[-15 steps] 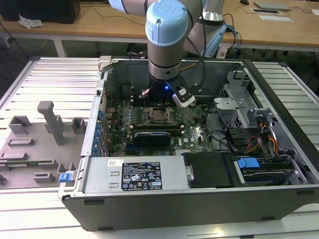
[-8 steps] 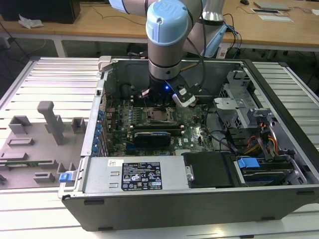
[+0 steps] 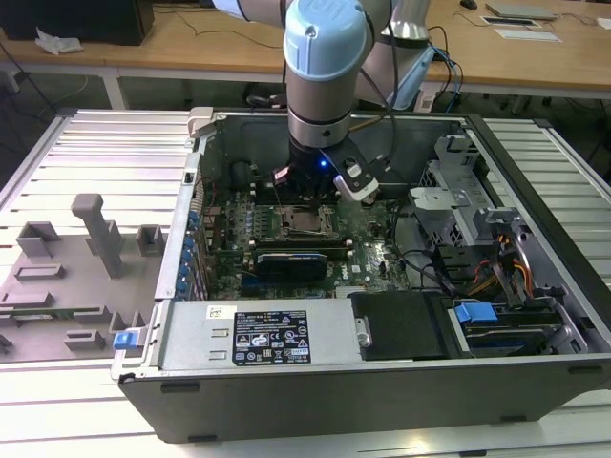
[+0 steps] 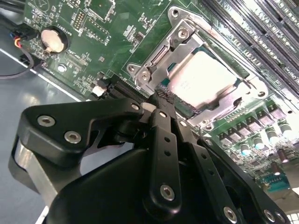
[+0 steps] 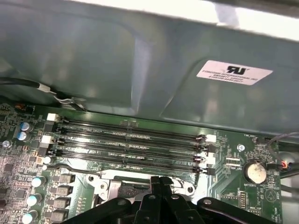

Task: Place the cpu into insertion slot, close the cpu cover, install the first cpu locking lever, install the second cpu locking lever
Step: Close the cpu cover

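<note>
The cpu point(image 4: 205, 74), a silver-topped square, lies in the insertion slot point(image 3: 307, 225) on the green motherboard. The cpu cover point(image 4: 180, 39), a silvery frame, lies flat around it. My gripper point(image 4: 162, 96) is shut, its black fingertips pressed together at the cover's edge with nothing visible between them. The first wrist view shows those fingertips point(image 5: 161, 181) over the socket's rim, with a thin locking lever rod point(image 5: 74, 168) standing raised off the board beside it. In the exterior view my gripper point(image 3: 307, 194) hangs straight down just above the socket, inside the open computer case.
Long black memory slots point(image 5: 131, 140) run beside the socket, with the case wall point(image 5: 140, 60) behind them. A coin battery point(image 4: 53, 39), a black expansion card point(image 3: 291, 260), cables point(image 3: 430, 262) and drive cages point(image 3: 496, 248) surround it. Grey fixtures point(image 3: 95, 234) stand at the exterior view's left.
</note>
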Available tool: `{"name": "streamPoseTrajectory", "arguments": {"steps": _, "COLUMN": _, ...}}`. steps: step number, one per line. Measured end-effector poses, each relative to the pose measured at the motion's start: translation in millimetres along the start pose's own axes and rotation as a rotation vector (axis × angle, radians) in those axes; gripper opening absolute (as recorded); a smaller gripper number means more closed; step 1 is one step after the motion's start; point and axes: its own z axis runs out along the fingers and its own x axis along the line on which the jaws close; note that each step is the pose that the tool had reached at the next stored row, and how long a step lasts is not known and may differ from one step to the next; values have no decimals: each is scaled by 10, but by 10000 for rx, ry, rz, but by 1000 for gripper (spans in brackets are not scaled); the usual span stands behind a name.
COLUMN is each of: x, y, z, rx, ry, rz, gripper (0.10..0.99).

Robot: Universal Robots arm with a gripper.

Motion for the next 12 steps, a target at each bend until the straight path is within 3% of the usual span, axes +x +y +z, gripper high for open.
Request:
{"name": "streamPoseTrajectory", "arguments": {"steps": 1, "x": -1, "y": 1, "z": -6, "rx": 94, "ry": 56, "rz": 4, "gripper": 106}}
{"name": "streamPoseTrajectory", "arguments": {"steps": 3, "x": -3, "y": 3, "z": -21, "rx": 472, "ry": 200, "rz": 1, "gripper": 106}}
{"name": "streamPoseTrajectory", "arguments": {"steps": 5, "x": -4, "y": 6, "z": -35, "rx": 745, "ry": 273, "rz": -7, "gripper": 106}}
{"name": "streamPoseTrajectory", "arguments": {"steps": 6, "x": -4, "y": 5, "z": -36, "rx": 817, "ry": 289, "rz": -10, "gripper": 106}}
{"name": "streamPoseTrajectory", "arguments": {"steps": 9, "x": -3, "y": -1, "z": -33, "rx": 843, "ry": 305, "rz": -62, "gripper": 106}}
{"name": "streamPoseTrajectory", "arguments": {"steps": 12, "x": -2, "y": -5, "z": -17, "rx": 803, "ry": 405, "rz": -499, "gripper": 106}}
